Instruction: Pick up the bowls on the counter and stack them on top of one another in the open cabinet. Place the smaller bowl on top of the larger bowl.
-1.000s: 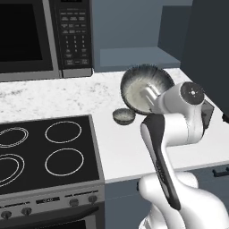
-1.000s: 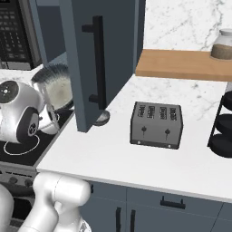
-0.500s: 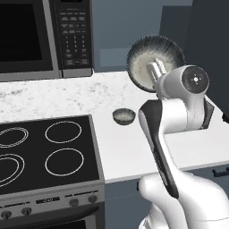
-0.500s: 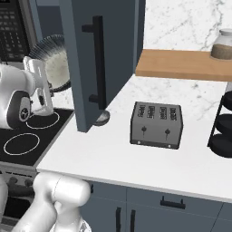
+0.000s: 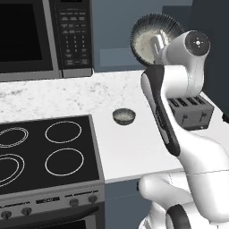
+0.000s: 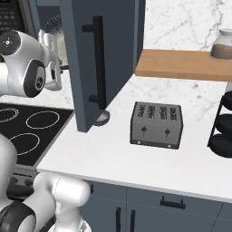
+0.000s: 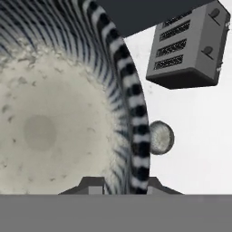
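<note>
The pincer (image 7: 120,183), pinching the larger bowl (image 5: 154,38) by its rim, has risen toward the open cabinet (image 5: 117,57), probably shelf height; smaller bowl (image 5: 124,116) waits mid-bench.

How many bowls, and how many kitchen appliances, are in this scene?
Bowls: 2, the larger bowl held up in the fingers and the smaller bowl on the counter.
Appliances: 3, the microwave, stovetop and toaster.
Total: 5

no text is readable; the microwave (image 5: 70,36) keypad at the far left carries small pale marks too blurred to read.
</note>
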Available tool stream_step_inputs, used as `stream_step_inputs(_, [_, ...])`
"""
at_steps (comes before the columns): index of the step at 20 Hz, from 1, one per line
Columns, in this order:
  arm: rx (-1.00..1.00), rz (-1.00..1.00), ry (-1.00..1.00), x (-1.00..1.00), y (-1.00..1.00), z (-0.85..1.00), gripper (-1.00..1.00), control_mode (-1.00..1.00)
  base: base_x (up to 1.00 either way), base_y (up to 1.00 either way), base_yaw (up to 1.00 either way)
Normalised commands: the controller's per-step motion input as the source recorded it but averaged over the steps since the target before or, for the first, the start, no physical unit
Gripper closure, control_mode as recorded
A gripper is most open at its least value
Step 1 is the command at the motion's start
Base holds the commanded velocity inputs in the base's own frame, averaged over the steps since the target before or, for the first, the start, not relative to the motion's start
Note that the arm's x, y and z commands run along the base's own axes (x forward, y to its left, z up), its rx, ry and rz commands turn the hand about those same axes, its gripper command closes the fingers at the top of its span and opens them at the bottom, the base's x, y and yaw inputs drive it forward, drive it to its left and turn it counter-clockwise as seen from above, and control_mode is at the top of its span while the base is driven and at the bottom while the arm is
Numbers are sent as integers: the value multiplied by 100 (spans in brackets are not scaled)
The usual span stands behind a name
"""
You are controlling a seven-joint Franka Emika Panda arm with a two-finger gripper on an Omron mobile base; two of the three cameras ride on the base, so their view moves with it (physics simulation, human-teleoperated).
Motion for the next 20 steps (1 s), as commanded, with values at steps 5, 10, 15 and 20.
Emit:
stream_step_inputs(5, [3,0,0,78,-8,2,100,-100,0,0,0])
stream_step_inputs(10, [5,0,0,98,-2,-15,100,-100,0,0,0])
stream_step_inputs(15, [2,0,2,94,-5,-21,100,-100,0,0,0])
stream_step_inputs(20, [0,0,1,77,-1,-33,100,-100,0,0,0])
